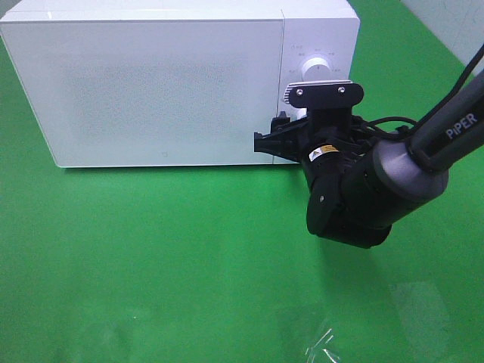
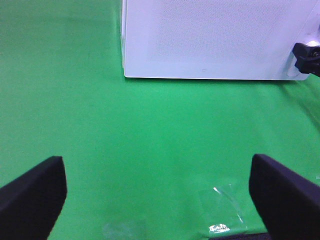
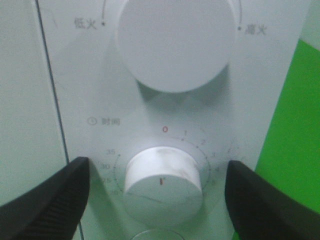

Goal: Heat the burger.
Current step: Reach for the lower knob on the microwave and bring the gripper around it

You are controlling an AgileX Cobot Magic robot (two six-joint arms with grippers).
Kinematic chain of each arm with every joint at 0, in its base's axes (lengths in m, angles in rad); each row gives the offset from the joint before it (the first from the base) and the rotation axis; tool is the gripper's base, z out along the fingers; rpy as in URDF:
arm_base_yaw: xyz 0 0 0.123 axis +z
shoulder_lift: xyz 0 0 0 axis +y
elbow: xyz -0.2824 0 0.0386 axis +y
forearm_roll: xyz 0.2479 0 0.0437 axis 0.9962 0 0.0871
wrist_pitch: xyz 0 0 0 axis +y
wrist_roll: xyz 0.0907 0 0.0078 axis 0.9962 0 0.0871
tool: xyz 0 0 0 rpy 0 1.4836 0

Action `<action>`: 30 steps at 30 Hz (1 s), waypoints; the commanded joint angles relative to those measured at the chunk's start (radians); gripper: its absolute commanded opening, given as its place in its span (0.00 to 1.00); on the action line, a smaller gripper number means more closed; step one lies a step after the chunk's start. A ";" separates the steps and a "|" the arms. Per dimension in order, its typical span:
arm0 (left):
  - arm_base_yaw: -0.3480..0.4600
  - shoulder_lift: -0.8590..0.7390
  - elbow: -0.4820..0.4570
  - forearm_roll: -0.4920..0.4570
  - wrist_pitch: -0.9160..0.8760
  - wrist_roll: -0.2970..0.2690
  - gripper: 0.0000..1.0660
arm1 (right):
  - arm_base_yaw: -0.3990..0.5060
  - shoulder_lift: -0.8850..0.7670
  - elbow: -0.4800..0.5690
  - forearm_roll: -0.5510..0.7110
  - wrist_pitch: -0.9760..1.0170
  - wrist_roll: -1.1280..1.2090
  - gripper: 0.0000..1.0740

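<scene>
Currently, right gripper is seen released, jaws spread either side of knob at microwave's 3 o'clock end, left gripper likewise released.

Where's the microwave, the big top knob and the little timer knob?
microwave [image 1: 151, 91], exterior high view, middle of its door.
top knob [image 3: 175, 42], right wrist view, centre of its face.
timer knob [image 3: 162, 186], right wrist view, front face near red mark.

The burger cannot be seen in any view; the white microwave is shown fully closed.
</scene>
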 commanded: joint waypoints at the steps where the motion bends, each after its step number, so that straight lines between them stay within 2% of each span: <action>1: 0.002 -0.017 0.005 -0.004 -0.002 0.001 0.85 | -0.010 -0.003 -0.016 0.003 -0.033 0.008 0.65; 2: 0.002 -0.017 0.005 -0.004 -0.002 0.001 0.85 | -0.010 -0.003 -0.016 0.003 -0.033 0.008 0.65; 4: 0.002 -0.017 0.005 -0.004 -0.002 0.001 0.85 | -0.010 -0.003 -0.016 0.003 -0.024 0.008 0.54; 5: 0.002 -0.017 0.005 -0.004 -0.002 0.001 0.85 | -0.010 -0.003 -0.016 0.003 -0.024 0.008 0.54; 6: 0.002 -0.017 0.005 -0.004 -0.002 0.001 0.85 | -0.010 -0.003 -0.016 0.003 -0.012 0.008 0.43; 7: 0.002 -0.017 0.005 -0.004 -0.002 0.001 0.85 | -0.010 -0.003 -0.016 0.003 -0.012 0.008 0.43; 8: 0.002 -0.017 0.005 -0.004 -0.002 0.001 0.85 | -0.010 -0.003 -0.016 0.003 -0.005 0.008 0.32; 9: 0.002 -0.017 0.005 -0.004 -0.002 0.001 0.85 | -0.010 -0.003 -0.016 0.003 -0.005 0.008 0.32; 10: 0.002 -0.017 0.005 -0.004 -0.002 0.001 0.85 | -0.010 -0.003 -0.016 0.003 -0.005 0.008 0.19; 11: 0.002 -0.017 0.005 -0.004 -0.002 0.001 0.85 | -0.010 -0.003 -0.016 0.000 -0.005 0.007 0.15; 12: 0.002 -0.017 0.005 -0.004 -0.002 0.001 0.85 | -0.010 -0.003 -0.016 0.000 -0.005 0.007 0.15; 13: 0.002 -0.017 0.005 -0.004 -0.002 0.001 0.85 | -0.010 -0.003 -0.016 -0.011 -0.005 0.005 0.06; 14: 0.002 -0.017 0.005 -0.004 -0.002 0.001 0.85 | -0.010 -0.003 -0.016 -0.011 -0.005 0.005 0.06; 15: 0.002 -0.017 0.005 -0.004 -0.002 0.001 0.85 | -0.010 -0.003 -0.016 -0.027 -0.005 0.005 0.00; 26: 0.002 -0.017 0.005 -0.004 -0.002 0.001 0.85 | -0.010 -0.003 -0.016 -0.029 -0.009 0.010 0.00; 30: 0.002 -0.017 0.005 -0.004 -0.002 0.001 0.85 | -0.010 -0.003 -0.016 -0.071 -0.016 0.108 0.00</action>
